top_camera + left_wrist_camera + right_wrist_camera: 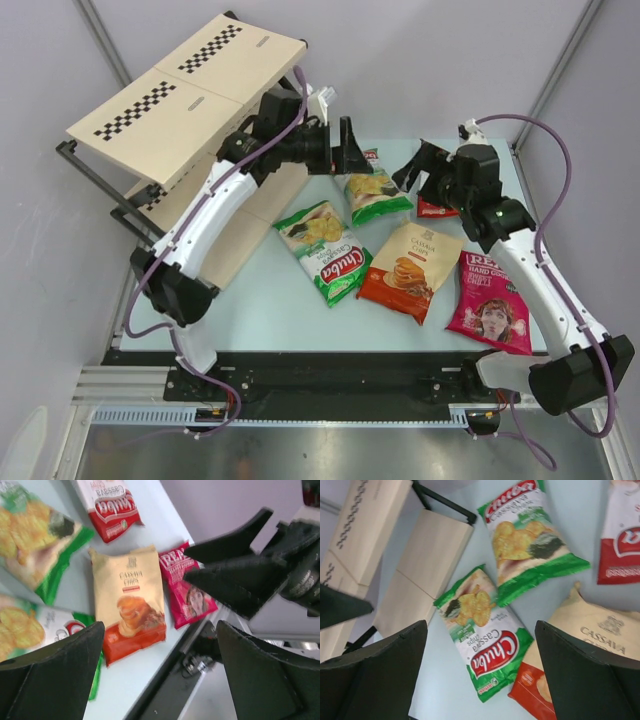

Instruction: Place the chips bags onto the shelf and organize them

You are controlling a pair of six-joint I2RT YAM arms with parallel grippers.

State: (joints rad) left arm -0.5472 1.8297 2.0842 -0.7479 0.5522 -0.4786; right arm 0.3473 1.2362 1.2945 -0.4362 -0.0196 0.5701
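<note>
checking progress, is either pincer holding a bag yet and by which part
Nothing is held. Left pincer and right pincer are both open, empty, above the table.

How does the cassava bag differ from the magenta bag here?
The cassava bag is beige over orange with pictured chips; the magenta bag is pink with a woman's face. The cassava bag lies mid-table; the magenta bag lies nearer the right arm. Both lie flat on the table, untouched.

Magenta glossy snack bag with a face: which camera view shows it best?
Top external: the whole magenta snack bag lies flat and unobstructed, face and lettering visible. Left wrist catches it blurred and at an oblique angle. Right wrist misses it.
</note>
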